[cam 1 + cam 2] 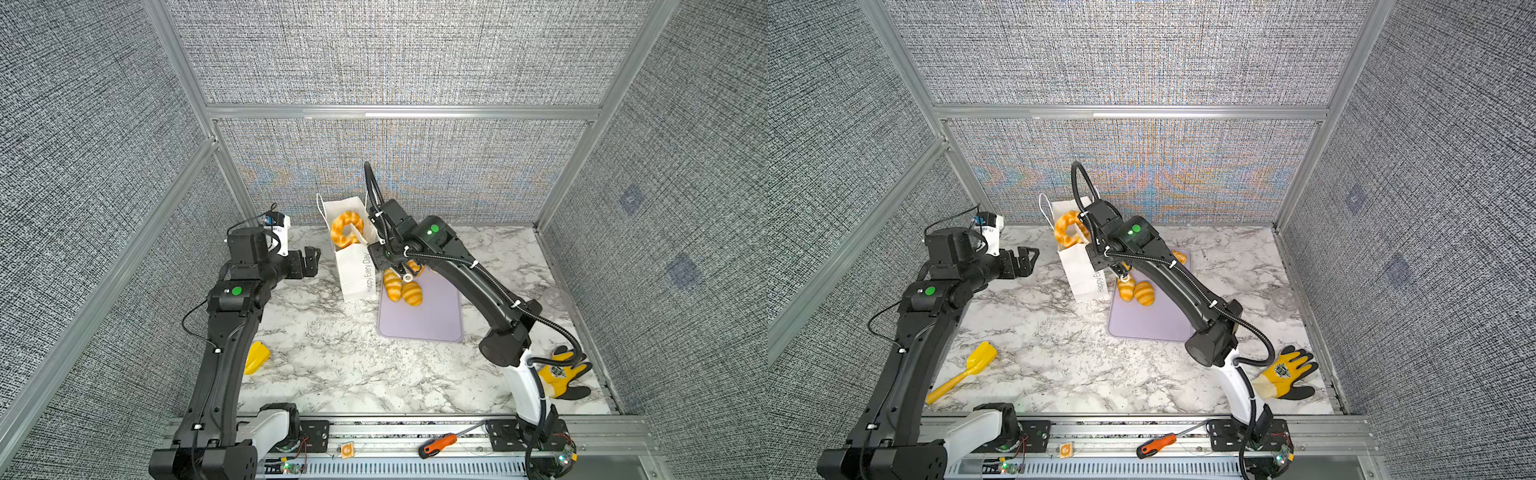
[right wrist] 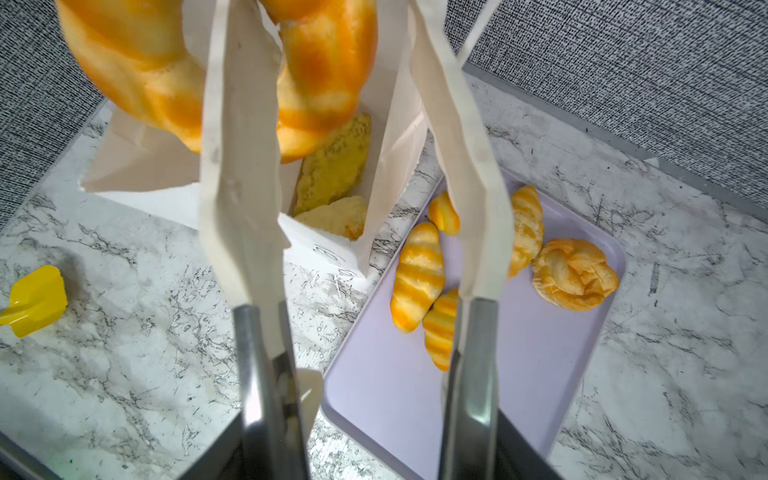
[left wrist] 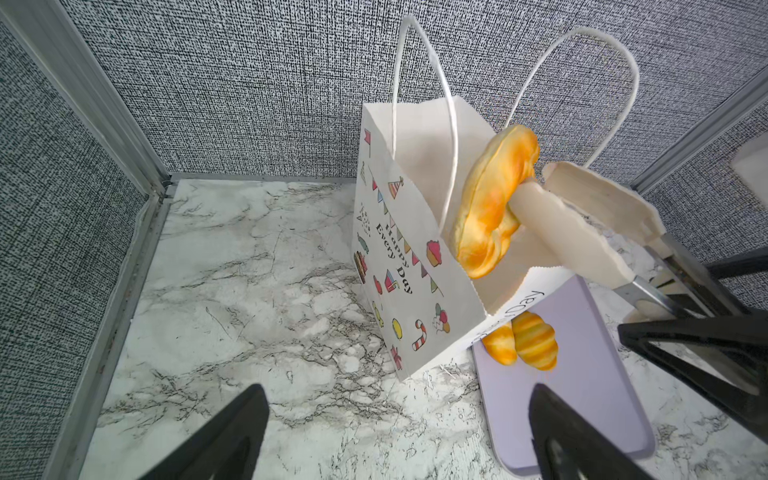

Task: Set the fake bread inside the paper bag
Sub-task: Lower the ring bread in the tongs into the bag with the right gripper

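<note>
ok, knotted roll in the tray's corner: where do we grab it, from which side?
Pinch the knotted roll across its domed middle, coming straight down. It lies flat on the lilac tray and is roughly round, so most angles should work; close on the two sides clear of the twisted piece beside it.

Two arms on show, both matte black shells rising from glossy white base links [image 1: 272,428]. The left arm [image 1: 224,345] wore a round green dot [image 1: 237,291] on its elbow housing, and a thin black cable [image 1: 183,323] looped off its side. The right arm [image 1: 469,274] had a green dot [image 1: 434,228] of its own, plus a ribbed black conduit [image 1: 552,323] strapped on with white ties [image 1: 473,263]. The left gripper [image 3: 399,386] had black, angular fingers. The right gripper [image 3: 533,182] had long cream-white fingers [image 2: 241,166], ragged along the edges, on bare steel stems [image 2: 257,374].
</note>
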